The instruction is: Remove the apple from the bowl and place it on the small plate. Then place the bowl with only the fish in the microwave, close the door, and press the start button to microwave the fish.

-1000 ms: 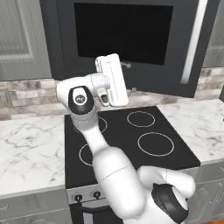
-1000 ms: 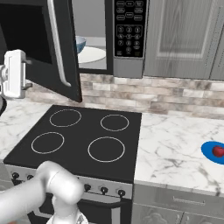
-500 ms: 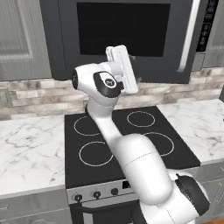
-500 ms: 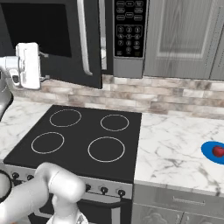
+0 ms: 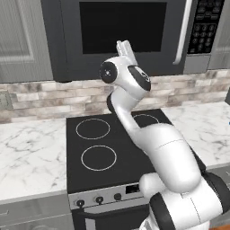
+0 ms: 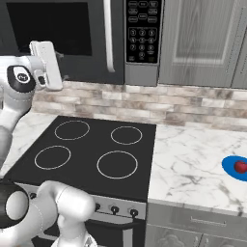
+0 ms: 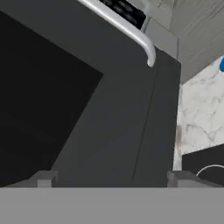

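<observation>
Left base view: behind-left of arm, facing the microwave [image 5: 130, 36] and stove [image 5: 117, 143]. Right base view: behind-right, sharing both, adding counter [image 6: 202, 164] at frame right. Hand view: very close to the door [image 7: 87, 100], rolled.

glossy white rounded arm [image 5: 166, 152] with dark joint rings and black round caps
</observation>
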Tool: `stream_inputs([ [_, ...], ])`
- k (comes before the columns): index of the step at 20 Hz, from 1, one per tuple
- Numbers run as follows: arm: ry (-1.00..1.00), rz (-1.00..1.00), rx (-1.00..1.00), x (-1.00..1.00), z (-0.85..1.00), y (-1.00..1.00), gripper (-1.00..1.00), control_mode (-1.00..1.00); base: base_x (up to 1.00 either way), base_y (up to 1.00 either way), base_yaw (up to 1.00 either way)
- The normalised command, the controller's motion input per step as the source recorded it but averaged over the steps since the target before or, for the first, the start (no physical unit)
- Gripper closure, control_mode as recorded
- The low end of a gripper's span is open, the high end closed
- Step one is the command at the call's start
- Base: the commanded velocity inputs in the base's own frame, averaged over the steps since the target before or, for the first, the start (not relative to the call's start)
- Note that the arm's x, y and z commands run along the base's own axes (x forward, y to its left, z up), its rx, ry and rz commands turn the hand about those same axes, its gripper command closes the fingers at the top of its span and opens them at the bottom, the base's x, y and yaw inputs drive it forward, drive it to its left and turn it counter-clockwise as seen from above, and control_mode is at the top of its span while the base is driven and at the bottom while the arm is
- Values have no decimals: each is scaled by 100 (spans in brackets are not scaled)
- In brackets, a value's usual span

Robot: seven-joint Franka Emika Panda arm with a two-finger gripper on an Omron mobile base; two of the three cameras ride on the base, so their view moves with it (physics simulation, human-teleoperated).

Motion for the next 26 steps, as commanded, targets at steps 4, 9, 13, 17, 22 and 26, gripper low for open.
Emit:
stream_inputs([
  [4, 0, 48, 13, 71, -10, -7, -100, -100, 0, 0, 0],
  [9, 3, 47, 12, 69, -8, -3, -100, -100, 0, 0, 0],
  [13, 2, 37, 7, 13, -2, -4, -100, -100, 0, 0, 0],
  [17, 0, 25, 8, -78, 0, -24, -100, -100, 0, 0, 0],
  [22, -9, 22, 11, -74, 16, -55, -100, -100, 0, 0, 0],
  [26, -32, 14, 0, -33, 51, -94, -100, -100, 0, 0, 0],
])
